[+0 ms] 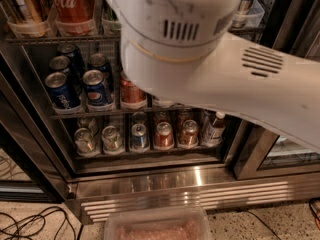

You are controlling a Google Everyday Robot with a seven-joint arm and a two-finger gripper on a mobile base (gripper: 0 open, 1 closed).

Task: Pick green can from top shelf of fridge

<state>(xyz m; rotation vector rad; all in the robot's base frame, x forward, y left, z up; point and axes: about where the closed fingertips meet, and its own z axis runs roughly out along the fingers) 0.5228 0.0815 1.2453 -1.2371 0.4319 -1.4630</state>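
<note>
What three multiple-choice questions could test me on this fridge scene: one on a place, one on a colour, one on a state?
1. Where does the red Coca-Cola can stand?
A) on the floor
B) on the top shelf
C) on the steel grille

2. What colour are the Pepsi cans?
A) yellow
B) white
C) blue

3. How do the lowest-row cans stand?
A) upright
B) on their sides
C) stacked in twos

Answers:
1 B: it stands in a clear tub on the uppermost rack, at upper left.
2 C: their sides are blue with the Pepsi logo.
3 A: each shows its round top to the camera.

The gripper is out of view, somewhere beyond the white arm that crosses the fridge. The green can is mostly hidden by the arm.
</note>
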